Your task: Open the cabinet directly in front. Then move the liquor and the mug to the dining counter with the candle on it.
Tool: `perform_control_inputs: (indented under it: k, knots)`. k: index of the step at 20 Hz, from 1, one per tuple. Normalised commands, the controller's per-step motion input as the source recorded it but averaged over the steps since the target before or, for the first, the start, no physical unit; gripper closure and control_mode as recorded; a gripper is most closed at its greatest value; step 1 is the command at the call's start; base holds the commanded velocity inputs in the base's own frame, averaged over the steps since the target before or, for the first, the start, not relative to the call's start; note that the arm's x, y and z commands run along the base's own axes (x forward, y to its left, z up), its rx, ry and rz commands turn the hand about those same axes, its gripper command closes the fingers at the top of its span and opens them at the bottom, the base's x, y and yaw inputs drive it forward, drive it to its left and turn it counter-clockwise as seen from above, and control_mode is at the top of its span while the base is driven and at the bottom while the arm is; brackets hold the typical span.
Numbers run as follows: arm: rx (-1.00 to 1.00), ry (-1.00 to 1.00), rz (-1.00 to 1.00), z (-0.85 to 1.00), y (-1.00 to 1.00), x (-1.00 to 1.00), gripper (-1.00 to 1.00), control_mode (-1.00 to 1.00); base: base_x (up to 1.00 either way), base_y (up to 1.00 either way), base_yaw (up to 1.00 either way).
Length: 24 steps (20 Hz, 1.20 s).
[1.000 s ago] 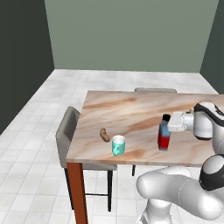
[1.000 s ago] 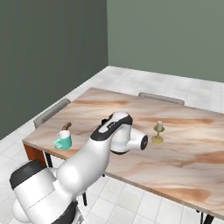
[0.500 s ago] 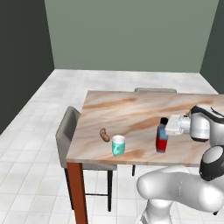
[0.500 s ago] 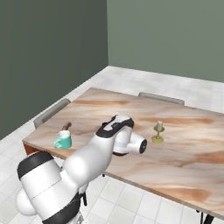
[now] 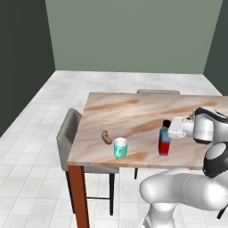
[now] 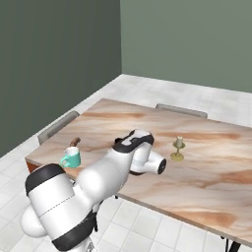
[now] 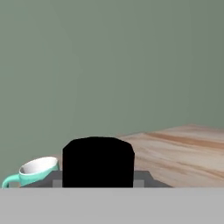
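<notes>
Scene: sim kitchen, dining tabletop (image 5: 133,111) w/ marble-look top, grey chair (image 5: 71,138) at its near-left side.
Step in hand (judged): liquor (image 5: 164,141) being set down / let go on the tabletop; mug (image 5: 120,148) already standing there, so task looking nearly done.
Liquor: standing upright on the tabletop near its front edge, blue upper, red lower, black cap (image 7: 98,162) looming right in front of the hand cam.
Hand (image 5: 173,129): reaching in from the right at bottle-top height, jaws sitting partway apart, at about bottle width; touching or just beside the liquor's upper body. Whether it is gripping or just released: can't tell.
Liquor vs hand: bottle directly at the fingertips, base resting on the tabletop.
Mug: teal, white inside, to the left of the liquor, apart from it; handle pointing left in hand view (image 7: 30,170).
Candle (image 6: 178,148): in olive-gold holder, farther along the tabletop, well apart from the liquor.
Brown lumpy item (image 5: 106,137): lying just behind-left of the mug.
Doing it well: opening jaws fully before backing off; pulling straight back or up, no sideways drag, as the bottle is tall and may tip; keeping the arm clear of mug and candle.
</notes>
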Motion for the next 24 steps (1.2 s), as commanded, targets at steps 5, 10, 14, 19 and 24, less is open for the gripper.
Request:
perform_control_inputs:
  k: [5, 10, 14, 19, 24]
  knots:
    - [0.00, -0.04, 0.00, -0.28, 0.00, 0.18, 1.00, -1.00, 0.00, 0.00, 0.00]
    - [0.00, -0.03, 0.00, -0.35, 0.00, 0.13, 1.00, -1.00, 0.00, 0.00, 0.00]
    - [0.00, -0.05, 0.00, -0.29, 0.00, 0.00, -1.00, -1.00, 0.00, 0.00, 0.00]
    - [0.00, -0.10, 0.00, -0.17, -0.06, 0.00, -1.00, -1.00, 0.00, 0.00, 0.00]
    - [0.00, -0.10, 0.00, -0.11, 0.00, 0.00, -1.00, -1.00, 0.00, 0.00, 0.00]
